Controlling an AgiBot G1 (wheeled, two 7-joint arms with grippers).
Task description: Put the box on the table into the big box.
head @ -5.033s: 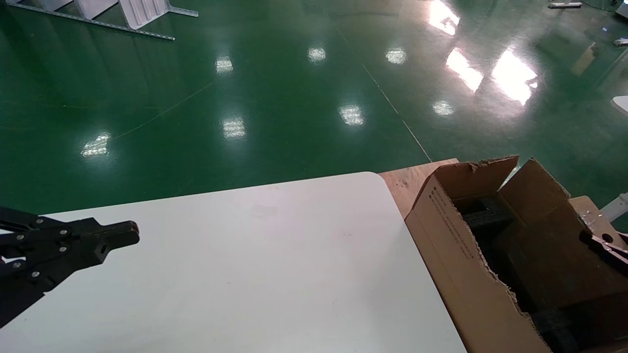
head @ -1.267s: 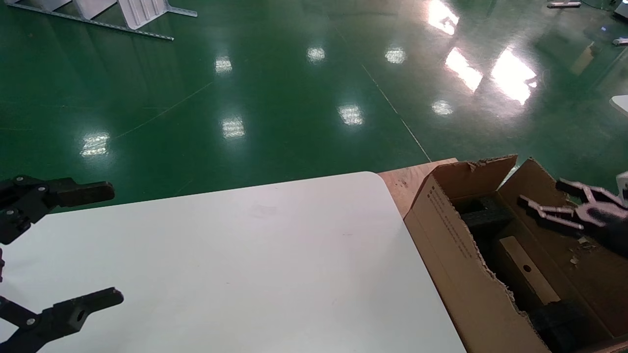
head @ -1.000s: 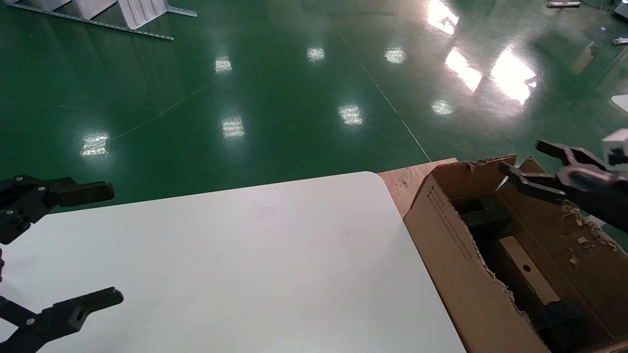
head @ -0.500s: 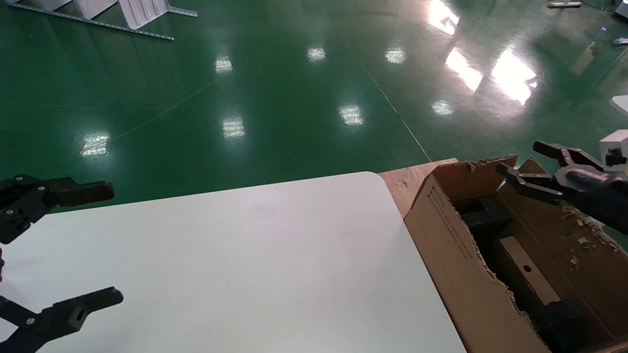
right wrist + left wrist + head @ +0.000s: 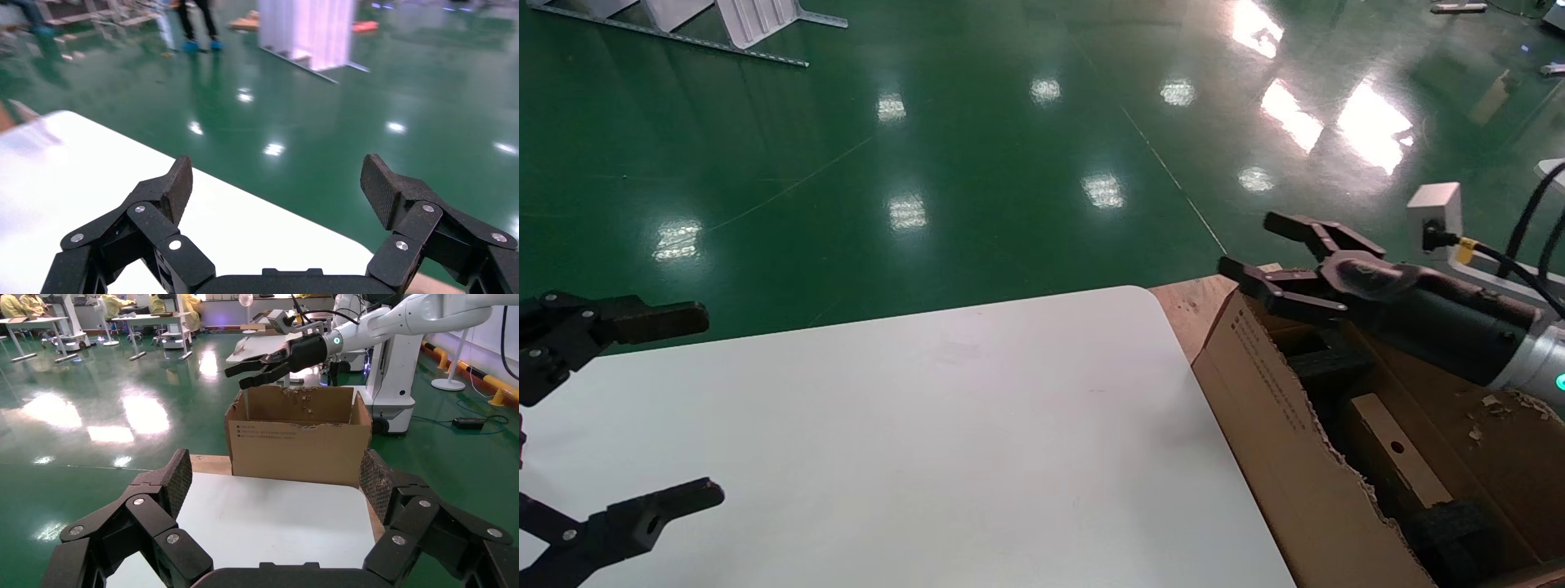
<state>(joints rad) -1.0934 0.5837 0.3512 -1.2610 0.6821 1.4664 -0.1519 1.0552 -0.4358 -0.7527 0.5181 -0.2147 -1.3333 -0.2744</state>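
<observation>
Head view: our right gripper (image 5: 1283, 261) spread, empty, above the big box's (image 5: 1283, 433) far corner; small box (image 5: 1397, 459) lies inside, below it and nearer the camera, long axis along the carton. Left wrist: left gripper (image 5: 275, 484) spread over table (image 5: 275, 514). Right wrist: fingers (image 5: 174, 184) spread.

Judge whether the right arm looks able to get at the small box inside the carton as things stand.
Probably yes: the right gripper hangs open above the big box, whose top is open, and the box lies uncovered beside black foam.

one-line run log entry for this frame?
box: inside big box | right gripper: open, empty, above big box's far-left corner | left gripper: open over table
</observation>
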